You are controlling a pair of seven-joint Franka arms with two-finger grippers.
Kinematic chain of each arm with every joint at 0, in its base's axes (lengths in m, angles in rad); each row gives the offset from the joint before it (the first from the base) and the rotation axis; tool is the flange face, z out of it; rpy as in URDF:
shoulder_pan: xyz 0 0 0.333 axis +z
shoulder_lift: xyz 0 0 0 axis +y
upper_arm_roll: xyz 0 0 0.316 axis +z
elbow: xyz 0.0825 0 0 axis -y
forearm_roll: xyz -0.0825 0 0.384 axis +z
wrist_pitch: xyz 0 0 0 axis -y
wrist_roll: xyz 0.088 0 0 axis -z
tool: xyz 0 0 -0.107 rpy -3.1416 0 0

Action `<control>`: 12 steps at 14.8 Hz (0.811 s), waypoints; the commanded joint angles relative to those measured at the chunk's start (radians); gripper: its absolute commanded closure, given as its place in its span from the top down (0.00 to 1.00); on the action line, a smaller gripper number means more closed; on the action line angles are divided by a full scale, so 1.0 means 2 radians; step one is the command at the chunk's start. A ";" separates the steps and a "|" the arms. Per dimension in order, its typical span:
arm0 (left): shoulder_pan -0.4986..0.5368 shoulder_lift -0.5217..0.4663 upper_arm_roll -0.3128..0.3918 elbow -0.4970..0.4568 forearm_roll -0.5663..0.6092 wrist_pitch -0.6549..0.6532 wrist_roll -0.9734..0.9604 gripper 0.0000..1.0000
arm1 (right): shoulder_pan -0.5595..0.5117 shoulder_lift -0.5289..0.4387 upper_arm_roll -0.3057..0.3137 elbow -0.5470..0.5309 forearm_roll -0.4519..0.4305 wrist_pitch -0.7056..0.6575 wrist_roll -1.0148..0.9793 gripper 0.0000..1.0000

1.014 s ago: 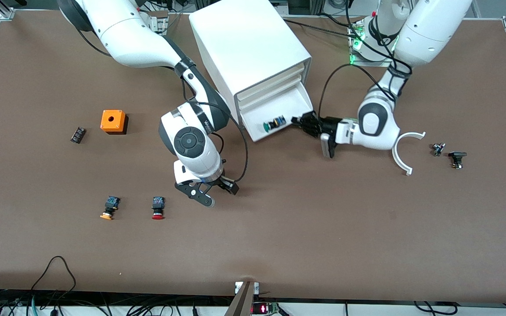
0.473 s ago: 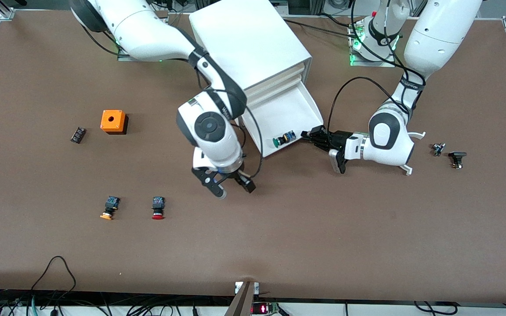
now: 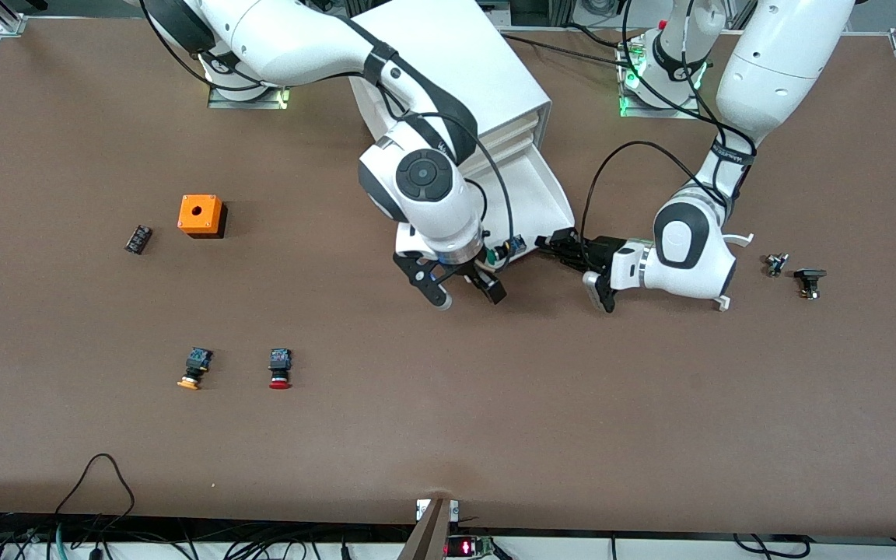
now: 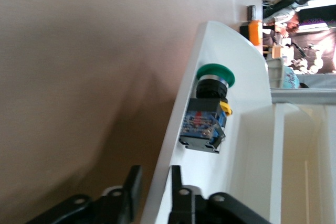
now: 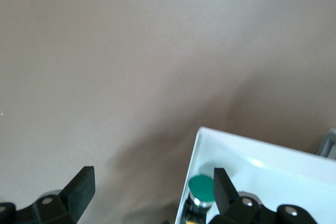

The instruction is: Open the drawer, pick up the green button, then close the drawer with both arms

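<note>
- the cabinet (image 3: 448, 85) stands on the desk (image 3: 448, 435) between the two arm bases, and its lowest drawer (image 3: 545, 187) is pulled well out toward the front camera.
- the left arm waits low at the drawer's front corner; the left pincer (image 3: 555, 246) is opening loosely around the drawer's front lip, one finger inside and one outside. judgement: it should not tug the drawer while the other arm reaches in.
- the right pincer (image 3: 460, 288) hangs with its fingers wide apart over the drawer's front edge, partly over bare desk.
- the button (image 4: 207, 106) lies on its side inside the drawer, against the front lip, green cap toward the right arm's end.
- judgement: the step in hand is the pick. the right pincer should move over the button, turn so its fingers straddle the black-and-blue body, not the round cap, then descend straight. the lip is touching the button, so one finger has little room there, and the left pincer is near, so there is a risk of the two colliding.
- other things: an orange box (image 3: 201, 215), an orange-capped button (image 3: 194, 368), a red-capped button (image 3: 279, 368) and a small black part (image 3: 138, 238) lie well apart toward the right arm's end; a white curved piece (image 3: 716, 299) and two small parts (image 3: 794, 272) lie toward the left arm's end. none obstructs the reach.
</note>
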 commanded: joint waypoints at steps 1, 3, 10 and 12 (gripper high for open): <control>0.012 -0.004 0.004 0.019 0.016 -0.020 -0.020 1.00 | 0.011 0.008 0.014 0.017 -0.001 -0.010 0.045 1.00; 0.017 -0.010 0.015 0.044 0.051 -0.056 -0.048 1.00 | 0.025 0.009 0.014 0.017 -0.001 -0.010 0.073 1.00; 0.035 -0.019 0.017 0.214 0.231 -0.220 -0.259 1.00 | 0.045 0.022 0.012 -0.004 -0.002 -0.012 0.085 1.00; 0.038 -0.026 0.020 0.252 0.262 -0.257 -0.304 1.00 | 0.051 0.028 0.012 -0.005 -0.002 -0.012 0.086 1.00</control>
